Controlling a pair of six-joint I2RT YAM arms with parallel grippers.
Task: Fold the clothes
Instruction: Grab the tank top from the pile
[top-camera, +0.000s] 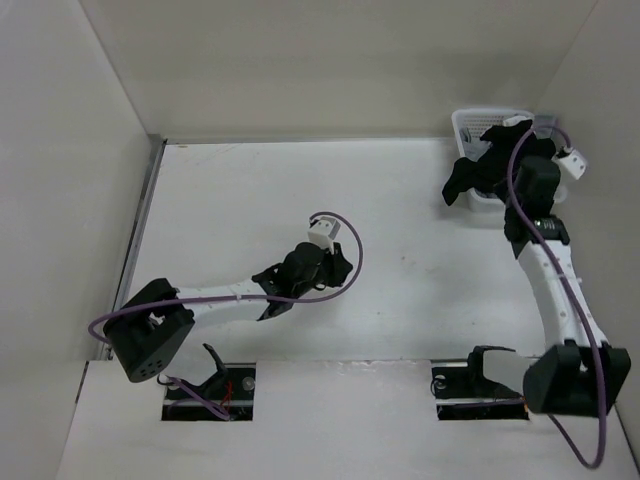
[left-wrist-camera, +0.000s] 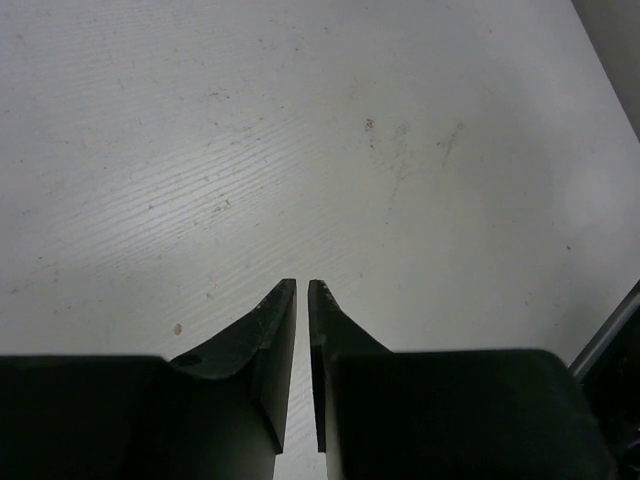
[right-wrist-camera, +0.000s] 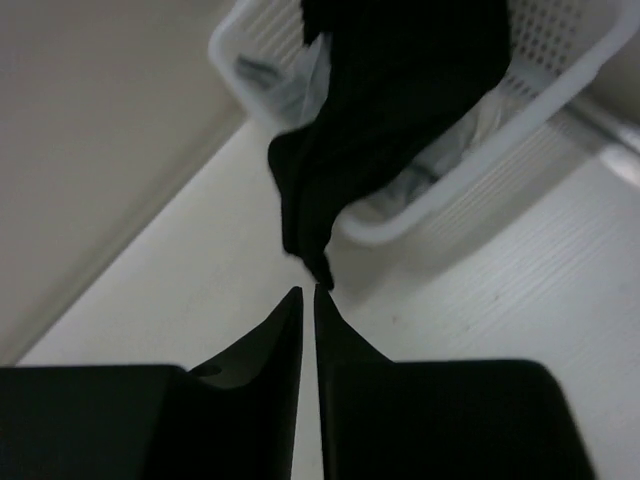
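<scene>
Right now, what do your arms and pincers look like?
The left arm and right arm are white tubes with black joints, each trailing a purple cable. The left pincer and right pincer each have two black pointed fingers.

Overhead view, two close wrist views

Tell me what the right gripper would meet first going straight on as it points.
Probably the black garment, whose hanging corner sits just ahead of the right gripper, draped over the white basket rim. Depth is unclear from the wrist view.
</scene>
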